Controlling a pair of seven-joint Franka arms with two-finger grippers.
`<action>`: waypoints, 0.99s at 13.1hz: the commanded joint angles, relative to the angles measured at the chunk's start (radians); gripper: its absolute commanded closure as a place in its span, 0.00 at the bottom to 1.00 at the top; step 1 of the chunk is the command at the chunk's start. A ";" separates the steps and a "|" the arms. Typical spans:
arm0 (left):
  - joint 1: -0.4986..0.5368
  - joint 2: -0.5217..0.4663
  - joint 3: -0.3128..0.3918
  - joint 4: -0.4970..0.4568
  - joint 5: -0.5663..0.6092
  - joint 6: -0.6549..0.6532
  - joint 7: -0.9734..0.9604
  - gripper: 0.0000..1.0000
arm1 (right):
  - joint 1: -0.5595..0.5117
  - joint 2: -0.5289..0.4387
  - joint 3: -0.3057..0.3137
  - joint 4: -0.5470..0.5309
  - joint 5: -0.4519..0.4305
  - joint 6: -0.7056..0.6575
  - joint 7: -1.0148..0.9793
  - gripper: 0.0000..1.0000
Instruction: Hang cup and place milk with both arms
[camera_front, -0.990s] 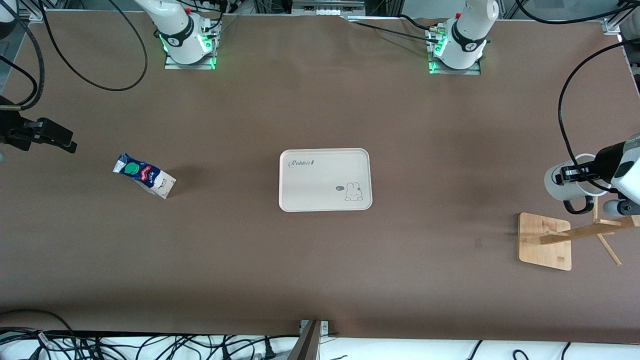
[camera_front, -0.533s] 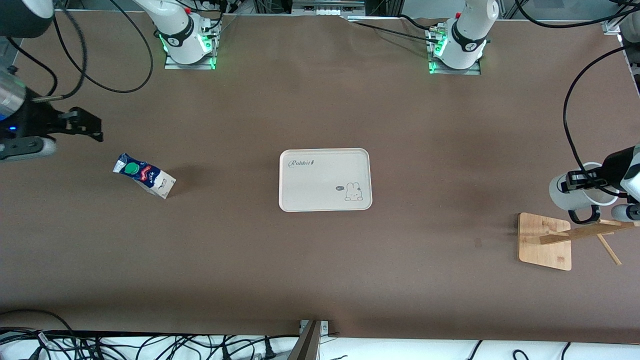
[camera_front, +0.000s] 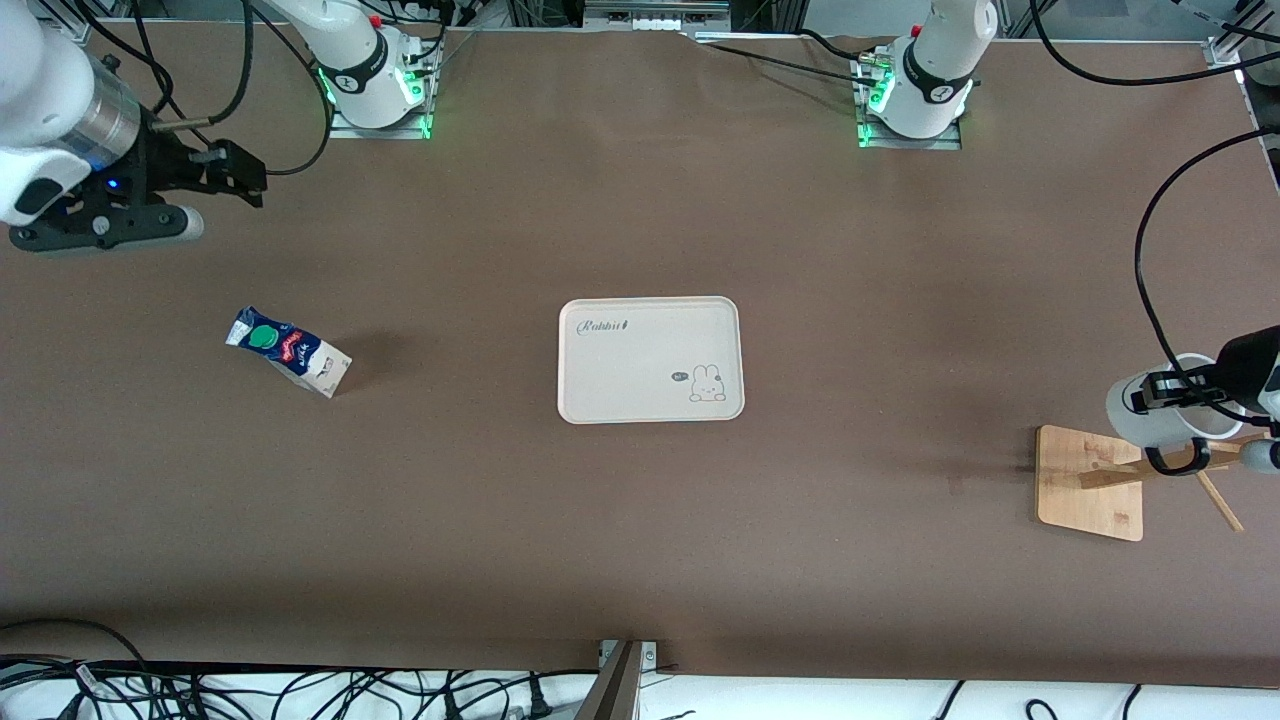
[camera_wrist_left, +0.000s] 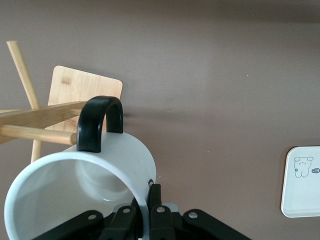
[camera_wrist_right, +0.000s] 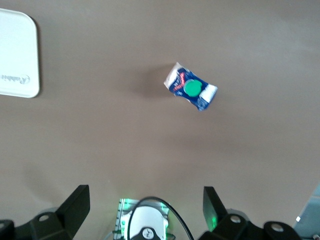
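The white cup (camera_front: 1150, 415) with a black loop handle (camera_front: 1175, 462) hangs in my left gripper (camera_front: 1178, 390), which is shut on its rim. It is over the wooden rack (camera_front: 1090, 480) at the left arm's end of the table. In the left wrist view the cup (camera_wrist_left: 75, 190) has its handle (camera_wrist_left: 100, 122) at the tip of a rack peg (camera_wrist_left: 37, 134), with my left gripper (camera_wrist_left: 145, 200) pinching the rim. The milk (camera_front: 288, 352), blue with a green cap, stands toward the right arm's end. My right gripper (camera_front: 245, 178) is open and empty in the air; its wrist view shows the milk (camera_wrist_right: 191, 89) below.
A white tray (camera_front: 650, 360) with a rabbit print lies at the table's middle and also shows in the right wrist view (camera_wrist_right: 15, 55) and the left wrist view (camera_wrist_left: 302, 182). Black cables hang at both ends of the table.
My left gripper has carried the cup level to the tip of the rack's peg. My right arm has swung in from the table's end toward its base, its gripper still open.
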 joint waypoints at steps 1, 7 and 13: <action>0.057 0.012 -0.004 0.023 -0.044 -0.010 0.034 1.00 | -0.006 -0.017 -0.019 -0.018 -0.028 -0.038 0.015 0.00; 0.086 0.012 -0.002 0.010 -0.048 -0.067 0.028 0.98 | -0.003 0.010 -0.025 0.009 -0.059 0.062 0.001 0.00; 0.043 -0.022 -0.016 0.002 -0.030 -0.141 -0.028 0.00 | -0.027 0.013 -0.075 0.001 -0.022 0.188 0.049 0.00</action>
